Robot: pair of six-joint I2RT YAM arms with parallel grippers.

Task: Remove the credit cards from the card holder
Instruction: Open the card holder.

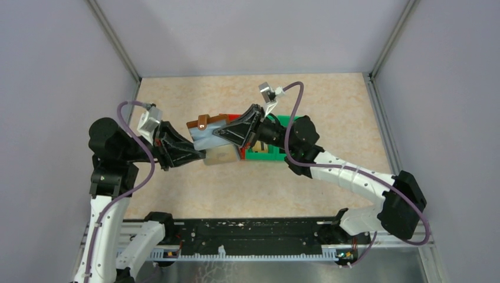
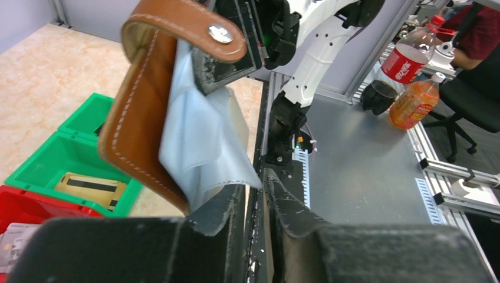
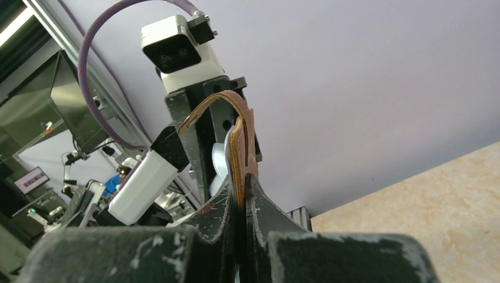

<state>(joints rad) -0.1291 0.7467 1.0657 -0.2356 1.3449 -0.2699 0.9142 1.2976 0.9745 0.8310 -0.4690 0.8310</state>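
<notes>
You're clamping the card holder [image 2: 138, 118] by its leather edge in the right gripper [image 3: 244, 190], up over the middle of the table [image 1: 330, 106]; the left gripper [image 2: 253, 197] is sitting nearly together at the bottom corner of the clear pocket [image 2: 200, 138], grip unclear, so be pinching card, not pocket.

Brown card holder [image 2: 138, 112], pale blue inside; green bin [image 2: 56, 156]; red bin [image 2: 35, 206]

- Table [image 1: 330, 171]: beige marbled top.
- Pale lilac-grey wall panels [image 1: 59, 59] close table's left, far & right sides.
- Alu posts [image 1: 115, 38] rise at table's far corners.
- Grey metal bench [image 2: 365, 165] adjoins table's near edge.
- Away from table, past bench: cola bottle [image 2: 407, 56], orange drink bottle [image 2: 415, 103], black office chair [image 2: 477, 106].
- Light soft, even over table.
</notes>
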